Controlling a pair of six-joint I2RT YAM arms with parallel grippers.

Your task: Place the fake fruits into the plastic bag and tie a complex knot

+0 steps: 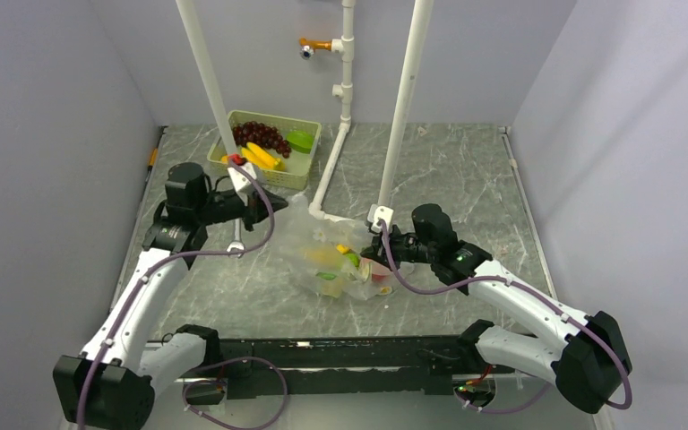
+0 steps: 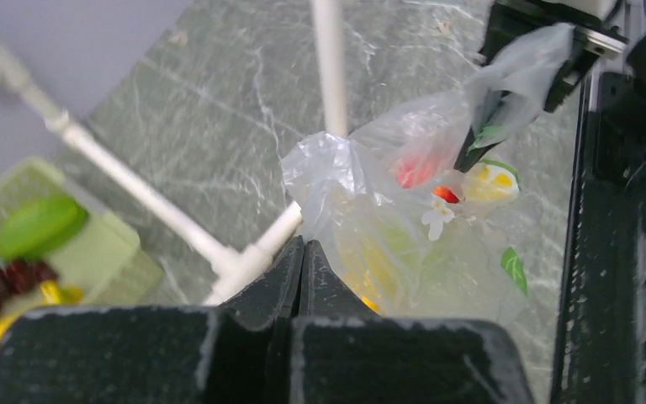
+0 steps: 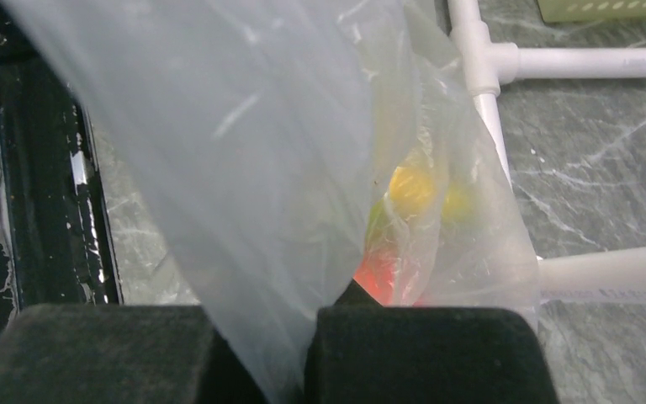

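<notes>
right gripper (image 1: 378,253), right of centre toward the near edge, is clenched on a fold of the plastic bag (image 1: 322,242); film passes between its fingers (image 3: 420,353). the bag lies at the centre of the table (image 1: 466,179) with fake fruits (image 1: 346,257) inside, showing yellow, green and red. left gripper (image 1: 275,204), at the bag's far-left corner, has its fingers pressed together; whether film is trapped there cannot be told. grapes (image 1: 260,135) and bananas (image 1: 261,155) sit in the green basket (image 1: 310,170) near the far edge.
</notes>
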